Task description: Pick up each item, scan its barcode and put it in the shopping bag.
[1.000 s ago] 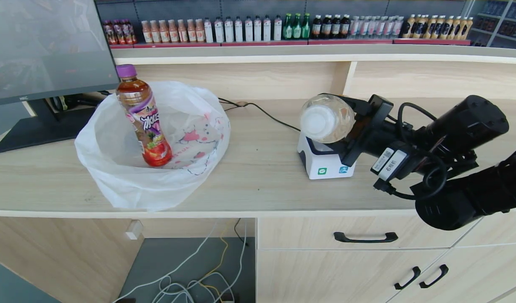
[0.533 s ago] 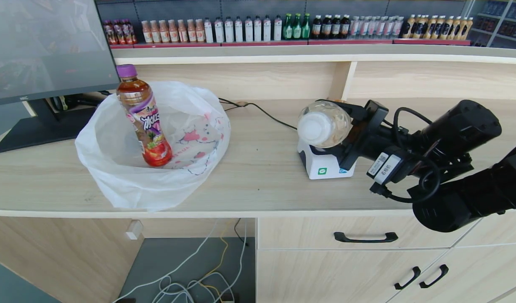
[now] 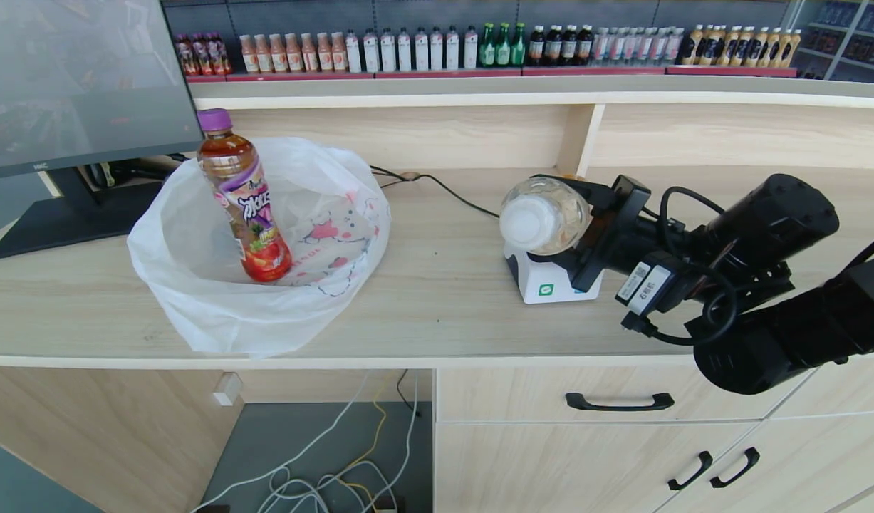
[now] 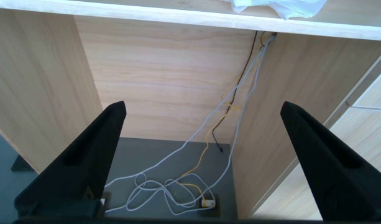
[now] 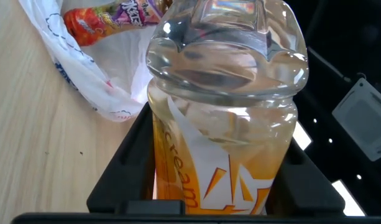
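Clear bottle is pinched in the right claw, jaws closed on its body, orange label showing between them. Long axis roughly level and in line with the claw's reach, pale round end pointing away from the wrist. White scanner sits on the tabletop right below the claw; bottle just above it, contact can't tell. Shopping bag lies out past the bottle's free end, well apart from the claw, mouth open, tea bottle upright inside. Left claw is spread, holding nothing, low beneath the tabletop edge with floor cables beyond it. Right arm is nearer, judged mid-scan; next move likely carries it sideways to the bag.
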